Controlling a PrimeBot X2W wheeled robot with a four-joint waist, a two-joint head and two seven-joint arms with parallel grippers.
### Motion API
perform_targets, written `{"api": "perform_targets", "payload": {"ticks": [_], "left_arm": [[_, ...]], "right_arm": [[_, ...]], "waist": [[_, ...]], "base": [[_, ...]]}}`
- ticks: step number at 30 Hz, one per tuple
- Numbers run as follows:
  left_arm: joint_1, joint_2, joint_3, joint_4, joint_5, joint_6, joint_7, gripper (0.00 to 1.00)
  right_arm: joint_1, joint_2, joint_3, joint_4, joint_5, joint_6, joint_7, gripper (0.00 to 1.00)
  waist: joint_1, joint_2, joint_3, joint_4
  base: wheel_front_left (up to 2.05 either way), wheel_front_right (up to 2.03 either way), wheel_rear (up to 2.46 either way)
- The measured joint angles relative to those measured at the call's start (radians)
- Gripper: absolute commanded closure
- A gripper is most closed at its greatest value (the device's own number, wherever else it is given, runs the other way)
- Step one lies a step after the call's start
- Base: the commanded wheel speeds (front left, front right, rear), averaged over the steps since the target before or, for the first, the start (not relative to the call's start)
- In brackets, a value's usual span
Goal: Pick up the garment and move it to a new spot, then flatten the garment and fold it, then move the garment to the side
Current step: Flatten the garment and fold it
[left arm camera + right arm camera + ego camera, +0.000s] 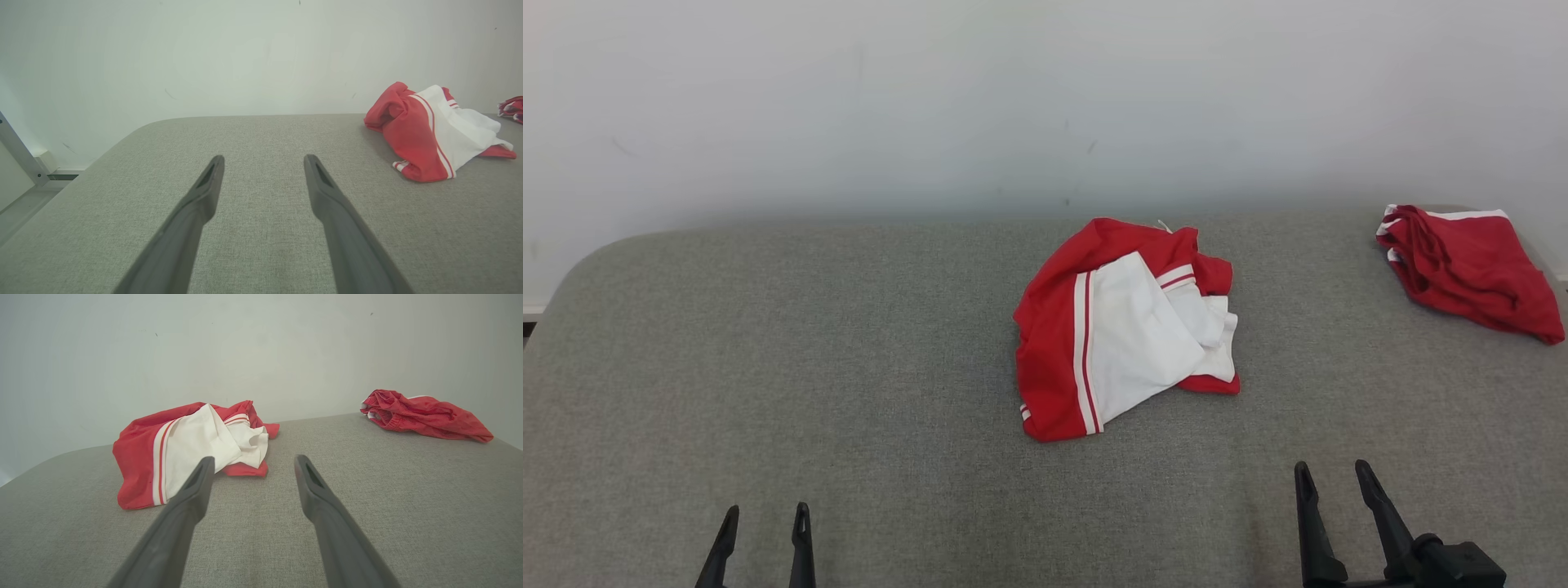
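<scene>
Red-and-white garment (1127, 327) lies ahead-left of right gripper (1333, 470); not touching.

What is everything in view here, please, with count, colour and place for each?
crumpled garment: one, red and white, middle of the table
second garment: one, red with white trim, table's far right corner
table: one, grey fabric top, against the wall
wall: one, white, behind the table
left gripper: one, dark, open, lower left over bare table
right gripper: one, dark, open, lower right, short of the crumpled garment
</scene>
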Motion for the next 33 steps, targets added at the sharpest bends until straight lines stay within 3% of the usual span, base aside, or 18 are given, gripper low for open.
{"api": "perform_targets", "payload": {"ticks": [21, 33], "left_arm": [[-0.011, -0.025, 0.022, 0.009, 0.029, -0.021, 0.0, 0.0], [-0.23, -0.041, -0.116, 0.119, 0.058, -0.068, 0.0, 0.0]], "right_arm": [[-0.003, -0.002, 0.006, 0.002, 0.0, 0.0, 0.0, 0.0], [-0.043, -0.003, 0.029, 0.014, 0.007, 0.0, 0.0, 0.0]], "waist": [[0.0, -0.0001, 0.002, -0.013], [0.0, -0.0001, 0.035, -0.097]], "base": [[0.0, 0.0, 0.0], [0.0, 0.0, 0.0]]}}
